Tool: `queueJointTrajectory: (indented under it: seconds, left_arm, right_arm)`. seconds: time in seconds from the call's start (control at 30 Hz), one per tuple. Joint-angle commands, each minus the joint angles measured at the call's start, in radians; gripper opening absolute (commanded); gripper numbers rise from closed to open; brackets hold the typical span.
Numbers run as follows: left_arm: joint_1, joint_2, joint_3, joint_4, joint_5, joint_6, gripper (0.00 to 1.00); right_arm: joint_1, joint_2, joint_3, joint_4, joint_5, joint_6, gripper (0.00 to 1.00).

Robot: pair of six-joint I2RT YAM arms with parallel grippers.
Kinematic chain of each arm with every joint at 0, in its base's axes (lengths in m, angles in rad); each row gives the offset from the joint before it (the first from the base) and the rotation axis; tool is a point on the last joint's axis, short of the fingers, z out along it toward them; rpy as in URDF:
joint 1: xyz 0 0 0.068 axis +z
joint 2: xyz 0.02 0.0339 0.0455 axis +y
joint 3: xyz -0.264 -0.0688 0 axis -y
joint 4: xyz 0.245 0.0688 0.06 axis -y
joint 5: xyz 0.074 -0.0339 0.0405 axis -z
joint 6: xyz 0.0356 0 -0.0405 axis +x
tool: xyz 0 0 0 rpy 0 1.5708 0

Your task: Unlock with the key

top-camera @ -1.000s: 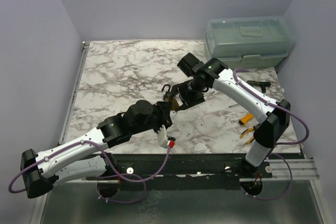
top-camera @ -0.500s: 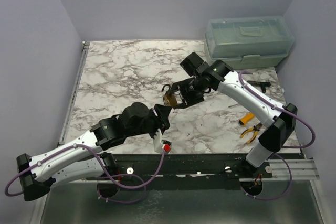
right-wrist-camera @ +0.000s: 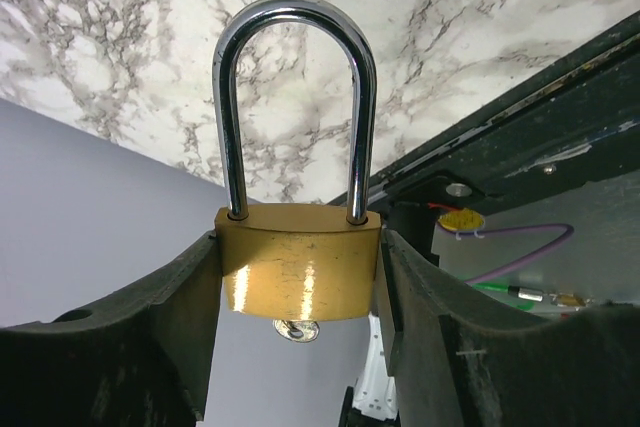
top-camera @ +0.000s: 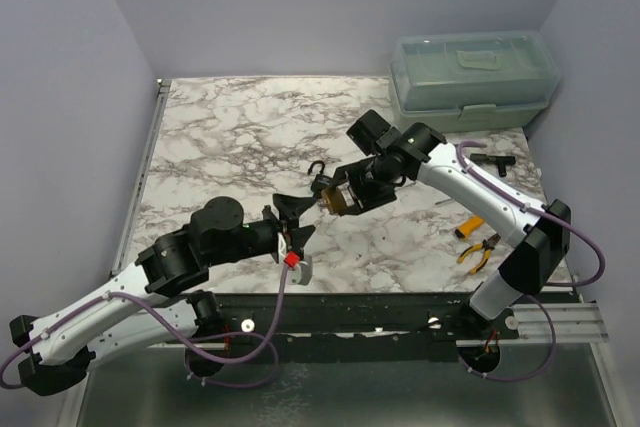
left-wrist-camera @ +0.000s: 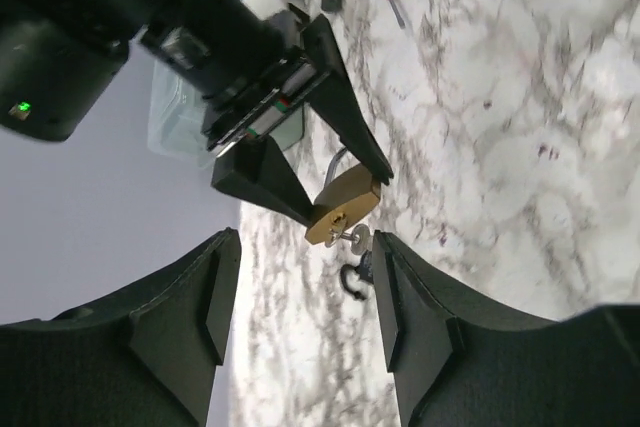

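Now the right hand grips the padlock above the counter, key seated and shackle shut, so the left hand, spread just short, likely must pinch the key and turn.

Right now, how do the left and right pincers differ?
Grip: the right pincer is clamped on the padlock's brass body; the left pincer holds nothing.
Jaws: the left's stand spread with only air between them; the right's press the padlock's two sides.
Contact: the left appears to sit just short of the key stuck in the padlock; the right touches the lock itself.
Shared: both are black, two-fingered, and face each other across the padlock.
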Motion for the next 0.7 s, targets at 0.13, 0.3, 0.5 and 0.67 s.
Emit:
queueJointTrajectory:
  seconds: [0.13, 0.3, 0.5, 0.67]
  left_arm:
    - [-0.004, -0.013, 0.068, 0.104, -0.04, -0.868, 0.59]
    - [-0.004, 0.014, 0.075, 0.107, -0.207, -1.285, 0.59]
    - [-0.004, 0.024, 0.06, 0.124, -0.286, -1.591, 0.51]
    - [-0.004, 0.063, 0.047, 0.124, -0.301, -1.826, 0.42]
  right_arm:
    - [0.005, -0.115, -0.069, -0.024, 0.159, -0.056, 0.0]
    - [0.006, -0.168, -0.12, -0.039, 0.286, -0.106, 0.0]
    - [0.006, -0.234, -0.184, 0.016, 0.367, -0.249, 0.0]
    - [0.006, -0.299, -0.247, 0.11, 0.397, -0.391, 0.0]
